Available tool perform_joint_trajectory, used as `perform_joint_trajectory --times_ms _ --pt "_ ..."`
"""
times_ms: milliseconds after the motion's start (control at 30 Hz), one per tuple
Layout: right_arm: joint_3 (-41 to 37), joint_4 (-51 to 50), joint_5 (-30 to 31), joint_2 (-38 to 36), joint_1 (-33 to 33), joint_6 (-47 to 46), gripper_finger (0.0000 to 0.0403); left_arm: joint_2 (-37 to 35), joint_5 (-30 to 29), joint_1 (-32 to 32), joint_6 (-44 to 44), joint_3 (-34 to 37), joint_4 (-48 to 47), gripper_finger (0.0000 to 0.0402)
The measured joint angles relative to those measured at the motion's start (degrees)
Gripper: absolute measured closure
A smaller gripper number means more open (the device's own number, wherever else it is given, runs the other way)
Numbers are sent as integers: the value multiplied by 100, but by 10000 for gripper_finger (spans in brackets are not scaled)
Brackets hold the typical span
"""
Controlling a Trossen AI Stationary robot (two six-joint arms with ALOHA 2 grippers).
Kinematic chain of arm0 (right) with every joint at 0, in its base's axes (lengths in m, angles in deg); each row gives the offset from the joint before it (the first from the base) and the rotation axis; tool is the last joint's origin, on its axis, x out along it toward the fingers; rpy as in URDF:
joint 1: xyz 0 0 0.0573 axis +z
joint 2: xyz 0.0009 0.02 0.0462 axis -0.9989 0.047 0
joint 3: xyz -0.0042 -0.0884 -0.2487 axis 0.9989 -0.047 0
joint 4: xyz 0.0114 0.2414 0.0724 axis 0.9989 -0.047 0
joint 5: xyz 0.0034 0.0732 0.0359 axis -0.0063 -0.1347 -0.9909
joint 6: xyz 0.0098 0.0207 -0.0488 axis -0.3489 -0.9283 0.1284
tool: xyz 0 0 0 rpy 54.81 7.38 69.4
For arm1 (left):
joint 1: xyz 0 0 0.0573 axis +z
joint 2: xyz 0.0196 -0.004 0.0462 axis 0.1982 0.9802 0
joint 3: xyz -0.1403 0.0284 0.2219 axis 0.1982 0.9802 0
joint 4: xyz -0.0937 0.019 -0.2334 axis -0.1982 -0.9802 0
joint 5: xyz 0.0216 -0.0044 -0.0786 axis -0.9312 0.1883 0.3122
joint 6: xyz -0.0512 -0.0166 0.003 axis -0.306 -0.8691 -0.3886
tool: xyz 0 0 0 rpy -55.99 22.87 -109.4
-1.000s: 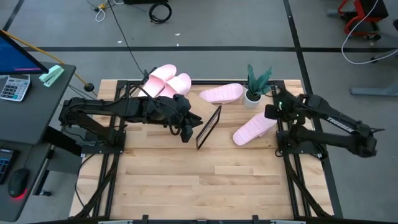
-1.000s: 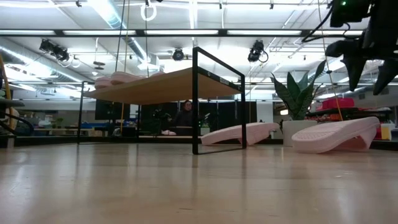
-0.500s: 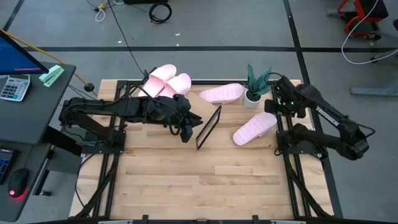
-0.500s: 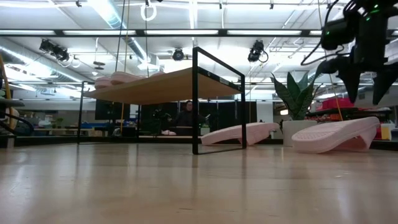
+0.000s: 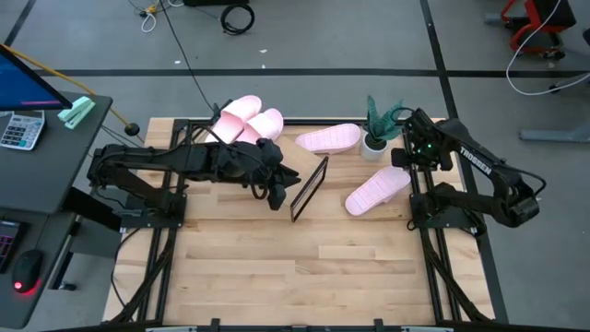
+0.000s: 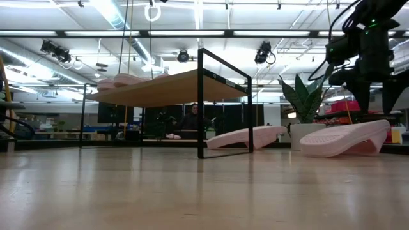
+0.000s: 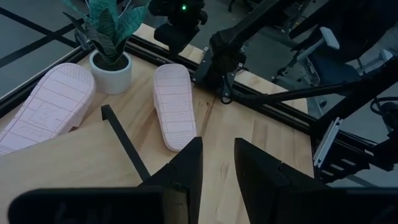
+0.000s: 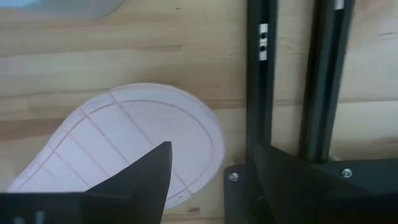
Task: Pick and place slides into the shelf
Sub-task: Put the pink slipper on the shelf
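Observation:
Two pink slides point(image 5: 247, 118) lie on the far left end of the shelf point(image 6: 172, 86), which stands on its black wire end frames point(image 5: 309, 189). A third slide point(image 5: 327, 138) lies sole up on the table beyond the shelf. A fourth slide point(image 5: 378, 189) lies sole up to the shelf's right. My right gripper point(image 8: 211, 180) hangs open, pointing down, just above that slide's right end point(image 6: 374, 131); one finger is over the sole and the other over the black rail. My left gripper point(image 7: 217, 180) waits open over the shelf's right end.
A potted plant point(image 5: 378, 124) stands at the far edge between the two loose slides, close to my right arm. Black frame rails point(image 8: 286, 93) run along the table's right side, beside the slide's end. The near half of the slatted tabletop point(image 5: 304, 267) is bare.
My right arm has moved a little. Its gripper has sunk toward the right end of the slide beside the shelf and has rolled about. It has stayed open. The slides and the shelf have not moved.

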Motion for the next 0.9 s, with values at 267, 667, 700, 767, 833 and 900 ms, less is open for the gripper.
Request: perform_joint_trajectory --times_ms 267,667,700,767,833,900 --pt "0 -6 126 -14 -483 -223 167 0 0 1 -2 0 0 308" --pt "0 -345 538 -609 -1162 -308 168 0 -1 1 2 0 -2 309" --pt "0 -368 545 -606 -1215 -256 170 0 -6 1 2 0 -2 310" --pt "0 -332 462 -570 -1264 -216 175 13 -20 1 2 -2 0 309" --pt "0 -338 407 -492 -1259 -220 182 28 -20 1 0 -2 -11 307" --pt "0 -340 347 -404 -1261 -231 189 76 -21 1 -2 -4 10 305"
